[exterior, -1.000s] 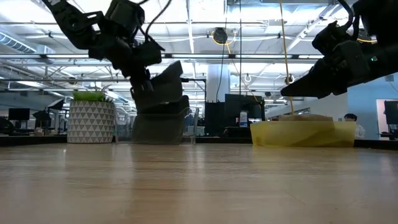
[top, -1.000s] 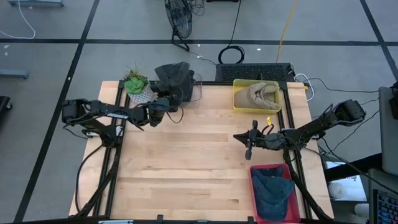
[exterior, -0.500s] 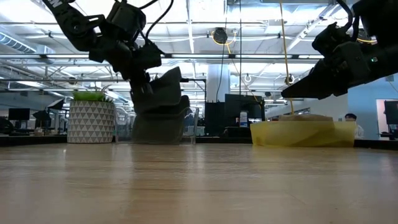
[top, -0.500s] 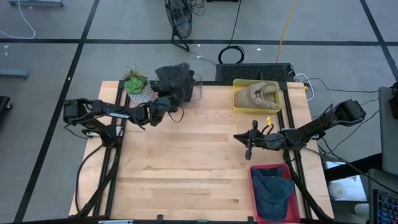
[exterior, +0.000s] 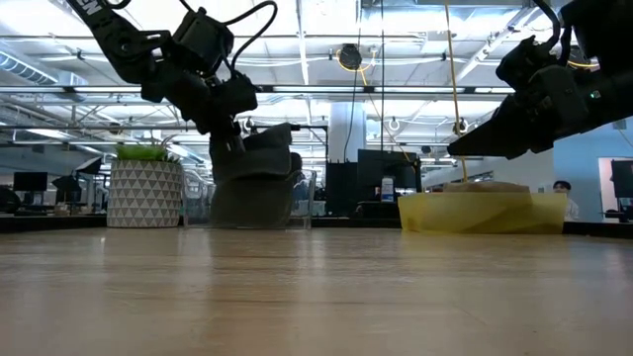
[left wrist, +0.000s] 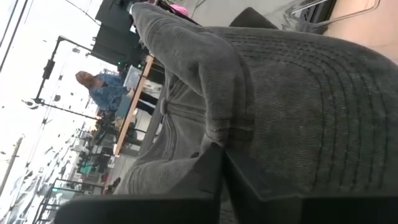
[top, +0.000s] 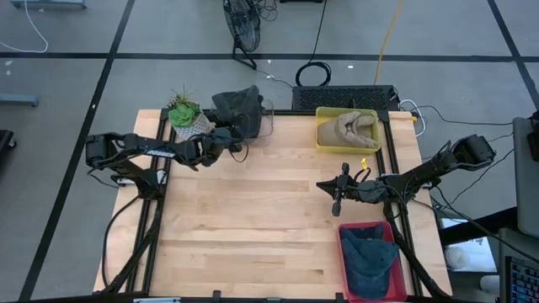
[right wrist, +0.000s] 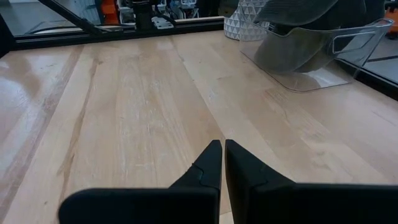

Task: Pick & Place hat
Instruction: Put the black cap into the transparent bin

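Note:
A dark grey hat sits at the top of a clear bin at the table's far edge, next to a potted plant. My left gripper is shut on the hat at its left side. In the low view the hat sits over the bin. My right gripper is shut and empty above the table's right part, its fingers over bare wood. My left gripper pinches the grey hat's edge between its two shut fingers, coming from the table's left side and slanting down. The hat's lower part lies in the clear bin, and its crown rises above the bin's rim.
A yellow bin with a tan hat stands at the far right. A red bin with a blue hat stands at the near right. The table's middle is bare wood.
The grey hat has come down: its crown stood high and tilted above the bin, and now sits lower in the bin. My left gripper has stayed shut on it and has tipped a little as the hat sank.

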You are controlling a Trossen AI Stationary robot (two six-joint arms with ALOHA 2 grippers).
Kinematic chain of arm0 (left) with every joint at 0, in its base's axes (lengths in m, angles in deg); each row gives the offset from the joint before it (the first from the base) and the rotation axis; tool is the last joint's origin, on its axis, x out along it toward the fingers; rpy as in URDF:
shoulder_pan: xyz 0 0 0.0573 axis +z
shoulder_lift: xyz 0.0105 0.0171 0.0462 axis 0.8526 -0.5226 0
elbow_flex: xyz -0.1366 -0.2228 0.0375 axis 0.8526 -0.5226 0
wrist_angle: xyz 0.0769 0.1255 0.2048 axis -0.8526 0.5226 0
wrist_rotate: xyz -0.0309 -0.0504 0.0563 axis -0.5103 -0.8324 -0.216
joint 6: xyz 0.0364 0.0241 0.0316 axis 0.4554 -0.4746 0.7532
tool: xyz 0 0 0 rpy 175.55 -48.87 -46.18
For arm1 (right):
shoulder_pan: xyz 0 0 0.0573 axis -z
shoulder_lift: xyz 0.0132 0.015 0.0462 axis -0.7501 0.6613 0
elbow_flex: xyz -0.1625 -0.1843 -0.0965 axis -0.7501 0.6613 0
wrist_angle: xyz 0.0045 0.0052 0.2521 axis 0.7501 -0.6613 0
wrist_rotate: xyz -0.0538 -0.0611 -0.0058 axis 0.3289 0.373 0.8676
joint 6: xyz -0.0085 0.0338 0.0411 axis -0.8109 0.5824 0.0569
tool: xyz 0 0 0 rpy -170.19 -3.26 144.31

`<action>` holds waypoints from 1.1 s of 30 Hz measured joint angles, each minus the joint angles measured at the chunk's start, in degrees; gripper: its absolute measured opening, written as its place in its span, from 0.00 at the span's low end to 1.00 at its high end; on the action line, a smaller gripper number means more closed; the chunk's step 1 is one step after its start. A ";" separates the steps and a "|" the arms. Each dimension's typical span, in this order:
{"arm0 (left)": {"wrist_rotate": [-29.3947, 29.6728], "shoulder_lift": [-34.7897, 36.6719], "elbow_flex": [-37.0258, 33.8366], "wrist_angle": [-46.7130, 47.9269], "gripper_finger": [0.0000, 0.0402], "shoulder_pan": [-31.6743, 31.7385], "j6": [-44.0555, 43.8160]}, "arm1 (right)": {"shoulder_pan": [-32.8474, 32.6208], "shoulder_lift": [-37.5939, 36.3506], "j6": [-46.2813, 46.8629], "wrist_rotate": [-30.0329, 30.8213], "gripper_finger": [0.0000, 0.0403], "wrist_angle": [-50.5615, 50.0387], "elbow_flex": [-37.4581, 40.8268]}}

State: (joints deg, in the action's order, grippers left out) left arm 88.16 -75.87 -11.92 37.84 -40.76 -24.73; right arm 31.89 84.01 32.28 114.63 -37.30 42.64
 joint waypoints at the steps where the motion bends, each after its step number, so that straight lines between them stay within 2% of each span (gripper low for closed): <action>1: 0.00 0.00 0.00 0.02 0.06 0.14 0.00 | 0.00 0.00 0.03 0.00 0.00 -0.02 0.00; 3: 0.29 0.00 0.00 0.13 0.07 0.33 0.00 | 0.00 0.00 0.29 0.00 0.00 -0.29 0.00; 8: 7.12 -0.02 -0.04 0.69 0.05 0.01 1.96 | 0.00 0.00 0.42 0.00 0.00 -0.37 0.00; 11: 6.94 -0.04 -0.04 0.65 0.01 0.00 1.21 | 0.00 0.00 0.41 0.00 0.00 -0.35 0.00; 16: 6.82 -0.07 -0.04 0.39 0.04 0.15 0.86 | 0.00 0.00 0.41 0.00 0.00 -0.35 0.00; 19: 4.83 -0.07 -0.06 0.33 0.04 0.65 -0.34 | 0.00 0.00 0.41 0.00 0.00 -0.33 0.00; 24: -4.06 -0.02 -0.04 1.34 0.02 2.78 -4.47 | 0.00 0.00 0.42 0.00 0.00 -0.33 0.00; 27: -4.73 -0.02 -0.04 1.64 0.06 3.51 -6.34 | 0.00 0.00 0.42 0.00 0.00 -0.33 0.00; 33: -3.63 -0.02 -0.04 1.38 0.20 3.10 -5.57 | 0.01 0.00 0.42 0.00 0.00 -0.33 0.00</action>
State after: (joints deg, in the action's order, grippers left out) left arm 84.54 -75.89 -11.97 39.22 -37.65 -30.31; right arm 31.91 84.01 32.69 114.63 -37.63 42.64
